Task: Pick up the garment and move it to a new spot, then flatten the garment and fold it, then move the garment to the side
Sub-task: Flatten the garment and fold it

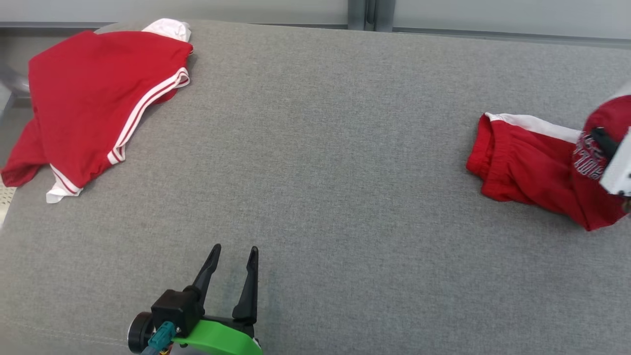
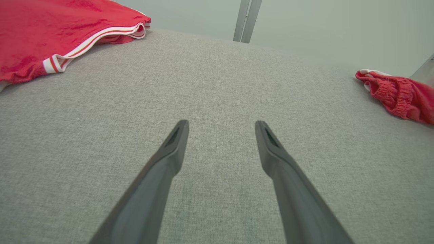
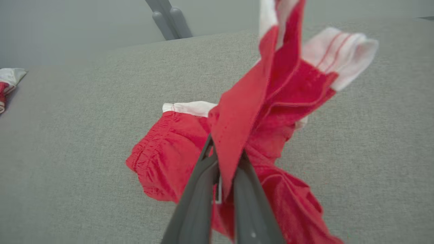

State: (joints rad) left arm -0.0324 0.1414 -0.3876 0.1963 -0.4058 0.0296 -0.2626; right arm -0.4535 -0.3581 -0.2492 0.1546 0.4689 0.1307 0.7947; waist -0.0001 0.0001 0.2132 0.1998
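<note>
Where your right gripper (image 3: 225,154) pinches one fold: garment (image 3: 162,159), red, white-trimmed, bunched just beyond its fingertips.

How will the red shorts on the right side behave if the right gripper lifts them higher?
Probably very floppy: the red shorts drape and fold over the right gripper, whose fingers are shut on a fold, while the waistband end lies on the grey surface. The cloth looks thin, so likely light. The hanging part may swing and unfold unevenly.
</note>
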